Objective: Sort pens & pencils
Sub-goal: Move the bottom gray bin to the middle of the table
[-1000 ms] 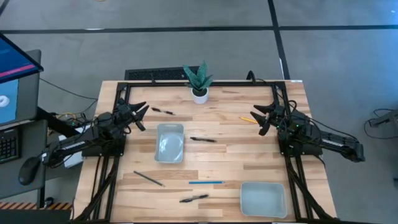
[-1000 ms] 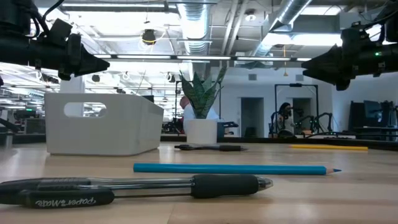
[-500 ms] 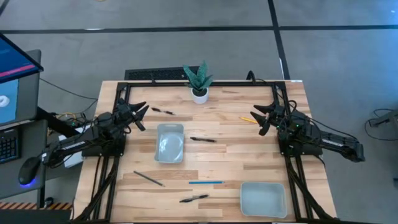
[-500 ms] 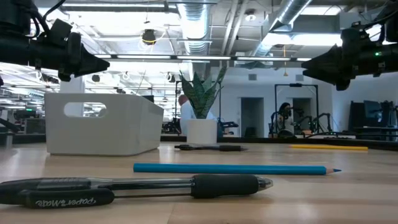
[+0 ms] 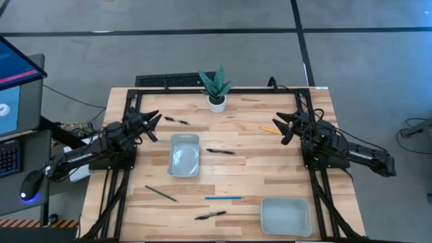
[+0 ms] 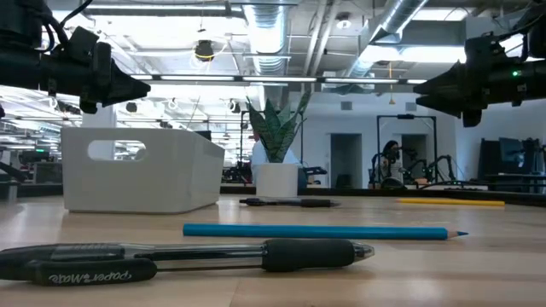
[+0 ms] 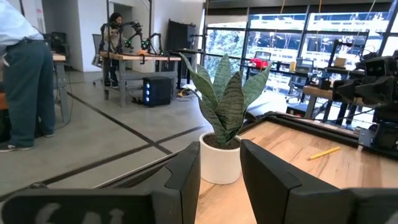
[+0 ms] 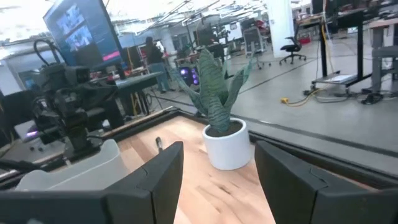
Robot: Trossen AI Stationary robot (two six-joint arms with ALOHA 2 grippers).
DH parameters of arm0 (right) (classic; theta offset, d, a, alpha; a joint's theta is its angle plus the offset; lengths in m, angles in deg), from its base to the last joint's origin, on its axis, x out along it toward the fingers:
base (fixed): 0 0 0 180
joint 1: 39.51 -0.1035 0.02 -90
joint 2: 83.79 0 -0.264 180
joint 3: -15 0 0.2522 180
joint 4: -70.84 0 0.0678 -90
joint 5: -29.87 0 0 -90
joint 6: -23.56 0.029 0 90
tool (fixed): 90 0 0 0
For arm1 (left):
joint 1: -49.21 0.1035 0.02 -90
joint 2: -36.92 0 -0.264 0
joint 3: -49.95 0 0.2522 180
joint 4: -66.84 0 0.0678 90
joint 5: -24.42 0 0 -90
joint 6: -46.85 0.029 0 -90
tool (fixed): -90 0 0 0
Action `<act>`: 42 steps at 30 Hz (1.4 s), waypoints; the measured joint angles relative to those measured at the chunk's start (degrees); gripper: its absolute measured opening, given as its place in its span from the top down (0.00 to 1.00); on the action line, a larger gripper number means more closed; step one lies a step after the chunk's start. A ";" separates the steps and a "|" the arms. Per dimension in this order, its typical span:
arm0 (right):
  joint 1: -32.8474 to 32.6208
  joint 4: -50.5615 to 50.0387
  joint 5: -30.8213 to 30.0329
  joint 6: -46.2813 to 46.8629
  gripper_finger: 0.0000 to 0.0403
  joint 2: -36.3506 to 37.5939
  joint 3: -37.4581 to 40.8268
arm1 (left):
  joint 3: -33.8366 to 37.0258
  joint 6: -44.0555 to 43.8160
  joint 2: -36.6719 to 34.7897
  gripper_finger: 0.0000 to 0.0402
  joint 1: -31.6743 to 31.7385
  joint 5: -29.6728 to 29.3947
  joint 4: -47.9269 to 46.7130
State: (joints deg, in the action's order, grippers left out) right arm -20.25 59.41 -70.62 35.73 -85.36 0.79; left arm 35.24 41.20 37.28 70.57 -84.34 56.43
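Pens (image 5: 220, 151) and pencils (image 5: 223, 198) scattered flat, unsorted

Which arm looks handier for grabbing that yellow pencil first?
Probably the right. The right gripper hangs open almost over the yellow pencil. The left gripper waits across the table, nearer a black pen.

nearest pen (image 6: 183, 254) cut off at low view edge; tray (image 6: 141, 168) hides table behind.

Pale planked wood table (image 5: 270, 169), matt grey plastic trays (image 5: 184, 154), glossy clear-barrelled pen (image 6: 196, 256) with rubbery grip.
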 joint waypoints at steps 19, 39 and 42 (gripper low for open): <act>-1.00 -1.36 2.28 -2.72 0.45 -0.11 -2.53 | 0.00 0.01 0.01 0.74 0.00 0.00 0.00; -6.54 -43.11 5.99 -14.14 0.45 -31.72 -55.32 | 0.00 0.02 0.01 0.74 0.01 -0.02 -0.02; -8.48 -52.74 8.50 -12.10 0.45 -38.34 -61.74 | 0.00 0.02 0.01 0.74 0.01 -0.02 -0.02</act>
State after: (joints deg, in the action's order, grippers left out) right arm -28.73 6.67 -62.12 23.63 -123.70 -60.95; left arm 35.24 41.22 37.30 70.57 -84.36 56.41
